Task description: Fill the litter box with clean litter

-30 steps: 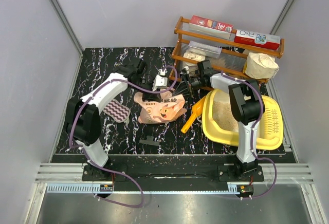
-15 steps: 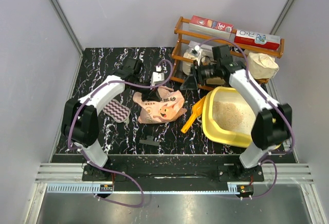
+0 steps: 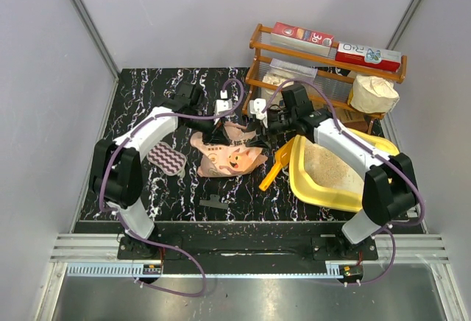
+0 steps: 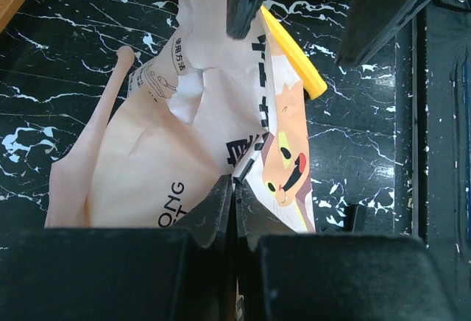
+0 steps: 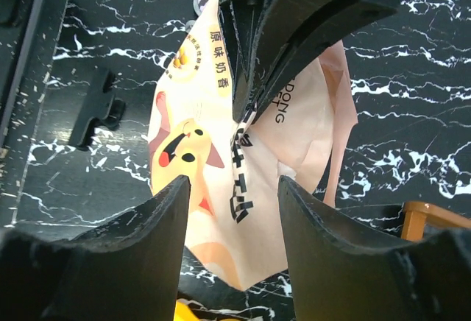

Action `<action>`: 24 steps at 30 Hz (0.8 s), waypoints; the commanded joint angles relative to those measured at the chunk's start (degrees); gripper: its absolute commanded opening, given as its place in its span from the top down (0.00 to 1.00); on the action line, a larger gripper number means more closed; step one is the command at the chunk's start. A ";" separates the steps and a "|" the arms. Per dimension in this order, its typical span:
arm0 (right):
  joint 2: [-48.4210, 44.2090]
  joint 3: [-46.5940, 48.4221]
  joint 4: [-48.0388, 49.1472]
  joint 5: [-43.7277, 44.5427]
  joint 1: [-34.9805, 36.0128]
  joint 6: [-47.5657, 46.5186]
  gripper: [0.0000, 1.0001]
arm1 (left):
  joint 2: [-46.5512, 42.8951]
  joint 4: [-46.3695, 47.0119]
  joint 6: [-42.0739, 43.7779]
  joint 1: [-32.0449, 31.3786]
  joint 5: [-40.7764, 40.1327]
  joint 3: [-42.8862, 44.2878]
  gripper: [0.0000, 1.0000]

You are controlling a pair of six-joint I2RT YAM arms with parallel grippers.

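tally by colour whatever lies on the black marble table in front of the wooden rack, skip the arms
yellow plastic, rectangular litter box and small scoop: 2
peach-orange crumpled litter bag: 1
pink striped mat: 1
small black clip: 1
total: 5

Litter bag point(image 5: 234, 188) reads "原味奶香" and "DONG"; other print illegible

Upper right, we see a wooden rack point(image 3: 255, 44) holding red boxes point(image 3: 302, 38) and a white sack point(image 3: 373, 94). Centre: yellow scoop point(image 3: 274, 170), small black clip point(image 3: 214, 203). Left: striped pad point(image 3: 167, 160).
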 commanded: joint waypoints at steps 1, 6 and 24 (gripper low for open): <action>1.39 -0.51 4.28 0.87 0.99 -7.80 0.43 | 1.24 2.39 -1.41 0.05 4.39 2.55 0.98; 3.41 -0.95 3.49 1.13 1.08 -10.96 0.45 | 2.46 1.60 -2.12 0.58 5.79 4.39 0.98; 11.59 3.00 3.22 3.95 -1.20 -3.78 0.73 | 2.03 1.16 -1.68 3.74 8.69 5.01 0.99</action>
